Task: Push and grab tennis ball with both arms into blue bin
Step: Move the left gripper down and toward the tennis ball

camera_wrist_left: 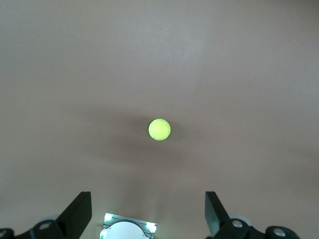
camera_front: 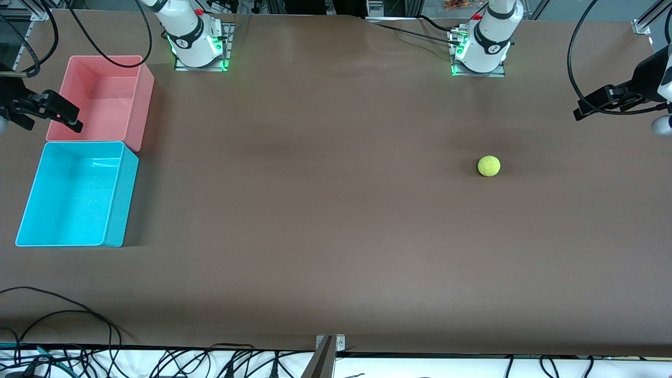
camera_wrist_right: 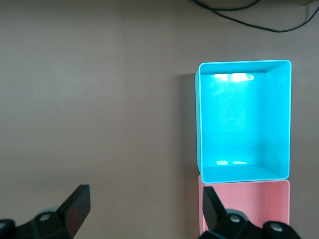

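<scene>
One tennis ball [camera_front: 489, 166], one blue bin [camera_front: 31, 199], one pink bin [camera_front: 142, 89], two arms [camera_front: 184, 26].

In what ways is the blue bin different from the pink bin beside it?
Colour: the blue bin is bright cyan, the pink bin is salmon pink. Place: the blue bin lies nearer to the front camera, the pink bin nearer to the right arm's base. The right gripper hangs over the pink bin's rim, none over the blue bin. Both are open-topped, rectangular, similar in size, empty, side by side at the right arm's end.
</scene>
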You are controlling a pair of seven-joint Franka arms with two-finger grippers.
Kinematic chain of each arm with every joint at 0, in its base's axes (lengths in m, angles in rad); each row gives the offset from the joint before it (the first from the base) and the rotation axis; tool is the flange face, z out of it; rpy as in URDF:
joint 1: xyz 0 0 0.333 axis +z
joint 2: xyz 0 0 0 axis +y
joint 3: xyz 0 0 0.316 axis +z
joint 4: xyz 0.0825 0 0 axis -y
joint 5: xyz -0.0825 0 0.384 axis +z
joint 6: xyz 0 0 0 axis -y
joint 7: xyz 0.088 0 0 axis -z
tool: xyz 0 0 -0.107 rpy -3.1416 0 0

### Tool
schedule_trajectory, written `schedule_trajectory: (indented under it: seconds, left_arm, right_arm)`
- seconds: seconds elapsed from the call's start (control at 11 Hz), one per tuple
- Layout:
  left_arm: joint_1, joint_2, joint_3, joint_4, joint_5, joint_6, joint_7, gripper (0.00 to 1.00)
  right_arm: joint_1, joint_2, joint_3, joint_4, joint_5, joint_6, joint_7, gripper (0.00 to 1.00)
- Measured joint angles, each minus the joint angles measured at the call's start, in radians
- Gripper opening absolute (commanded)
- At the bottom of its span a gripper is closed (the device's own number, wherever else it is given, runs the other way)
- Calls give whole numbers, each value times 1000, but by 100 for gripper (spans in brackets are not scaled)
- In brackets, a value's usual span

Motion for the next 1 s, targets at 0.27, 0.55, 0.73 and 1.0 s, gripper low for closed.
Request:
schedule_trajectory:
  seconds: [0.27,0.55,0.73,1.0]
  left_arm:
    - [-1,13,-13,-7,0,-17,0,100]
    - [-2,19,-34,-7,0,-18,0,100]
    - [-2,22,-39,-20,0,-1,0,100]
    - [-2,31,-62,-89,0,62,0,100]
  right_arm:
    - [0,0,0,0,0,5,0,100]
    - [0,0,0,0,0,6,0,100]
    - [0,0,-1,0,0,6,0,100]
    - [-1,0,-1,0,0,6,0,100]
